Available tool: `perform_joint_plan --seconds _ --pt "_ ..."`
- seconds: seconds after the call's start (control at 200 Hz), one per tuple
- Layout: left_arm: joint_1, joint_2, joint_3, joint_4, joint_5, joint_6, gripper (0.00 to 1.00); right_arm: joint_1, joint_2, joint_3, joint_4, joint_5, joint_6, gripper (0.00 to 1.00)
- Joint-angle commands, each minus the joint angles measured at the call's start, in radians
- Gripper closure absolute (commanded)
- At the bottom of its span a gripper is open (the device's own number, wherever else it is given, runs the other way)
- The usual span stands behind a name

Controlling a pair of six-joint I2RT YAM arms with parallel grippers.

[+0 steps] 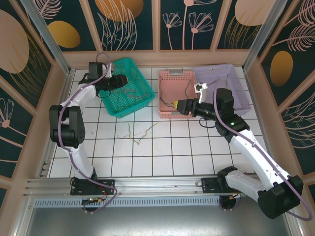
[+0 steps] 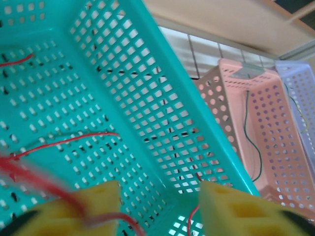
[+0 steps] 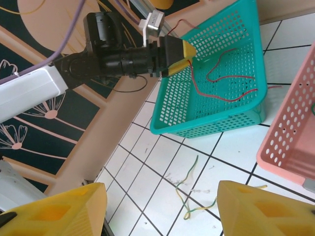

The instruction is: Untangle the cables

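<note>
Cables (image 3: 186,214), yellow-green, lay on tiles (image 3: 147,162), bottom centre; red wires (image 3: 197,91) in teal basket (image 3: 211,118), upper right. L gripper (image 3: 187,51), R gripper (image 3: 160,199): jaws apart.

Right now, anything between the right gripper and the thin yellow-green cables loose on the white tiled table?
Nothing visible. The right gripper, jaws open, points toward the thin yellow-green cables on the white tiled table. The teal perforated plastic basket and pink perforated plastic basket sit off to the sides.
</note>
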Motion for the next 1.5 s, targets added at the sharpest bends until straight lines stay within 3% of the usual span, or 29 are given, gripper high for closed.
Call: perform_joint_plan --seconds 0.0,0.065,0.33,0.535,0.726,0.936,1.181,1.346,1.491 --pt "0.007 -0.067 -0.001 -0.032 -0.038 -0.085 0.27 0.009 -0.002 -0.012 -0.001 0.046 0.012 0.39" --pt "0.008 -0.091 0.004 -0.047 -0.049 -0.126 0.18 0.01 0.004 -0.011 0.0 0.066 0.013 0.39" --pt "0.007 -0.152 0.054 -0.181 -0.152 -0.209 0.16 0.059 0.041 -0.023 0.031 0.15 0.024 0.4" --pt "0.007 -0.226 0.045 -0.204 -0.257 -0.245 0.24 0.137 0.069 -0.033 0.057 0.245 0.041 0.43" --pt "-0.02 -0.324 -0.073 -0.172 -0.302 -0.282 0.37 0.247 0.131 -0.027 0.036 0.387 0.055 0.49" --pt "-0.133 -0.35 -0.131 -0.242 -0.366 -0.236 0.44 0.302 0.257 0.013 -0.017 0.503 0.196 0.54" --pt "-0.293 -0.549 -0.302 -0.179 -0.487 -0.338 0.43 0.392 0.478 0.12 -0.117 0.579 0.407 0.54" --pt "-0.316 -0.718 -0.466 -0.223 -0.532 -0.419 0.44 0.454 0.661 0.262 -0.245 0.623 0.615 0.52" --pt "-0.318 -0.815 -0.577 -0.266 -0.503 -0.462 0.44 0.518 0.816 0.412 -0.366 0.671 0.741 0.46"
